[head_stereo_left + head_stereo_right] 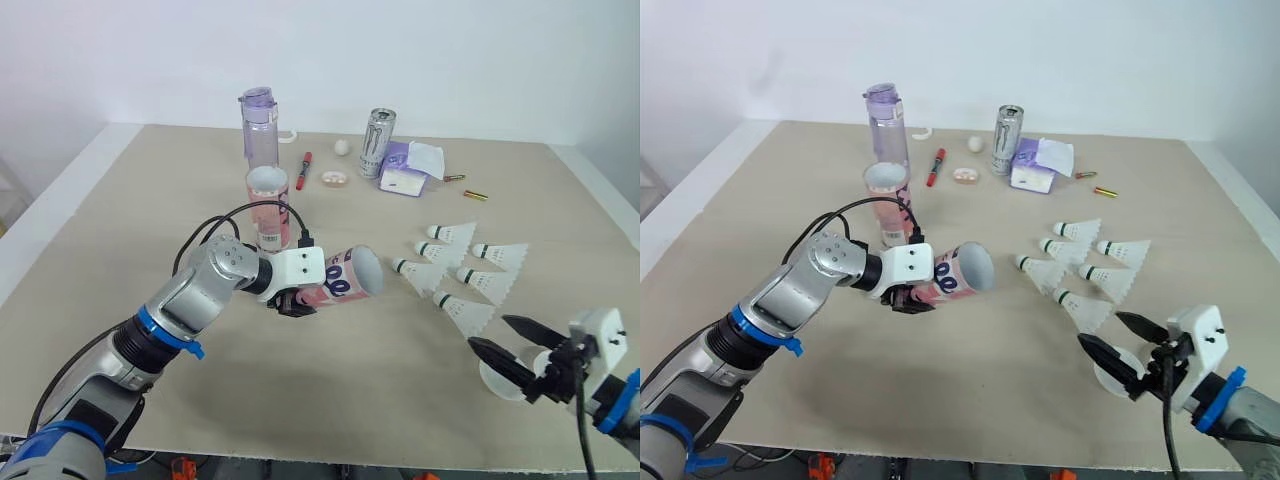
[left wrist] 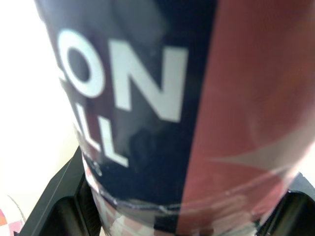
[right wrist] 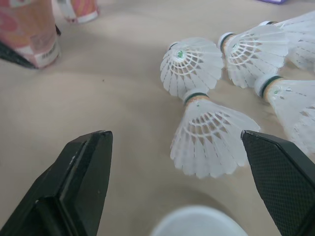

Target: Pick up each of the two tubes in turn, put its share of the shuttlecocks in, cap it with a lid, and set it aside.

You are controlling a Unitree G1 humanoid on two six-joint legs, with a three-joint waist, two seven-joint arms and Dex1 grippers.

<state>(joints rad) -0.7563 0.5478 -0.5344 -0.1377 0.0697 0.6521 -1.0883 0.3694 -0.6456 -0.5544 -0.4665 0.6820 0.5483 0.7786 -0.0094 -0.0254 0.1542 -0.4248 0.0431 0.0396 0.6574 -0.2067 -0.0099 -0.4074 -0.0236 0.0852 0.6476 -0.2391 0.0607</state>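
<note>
My left gripper is shut on a pink and navy tube, held tilted just above the table with its open mouth facing the shuttlecocks; its printed wall sits between the black fingers. A second tube stands upright behind it, open at the top. Several white shuttlecocks lie on the right half of the table. My right gripper is open near the front right edge, above a white lid, with the nearest shuttlecock just beyond its fingertips.
At the back stand a clear purple bottle, a drink can and a purple tissue pack. A red marker, a small white ball and two batteries lie near them. The table's front edge is close.
</note>
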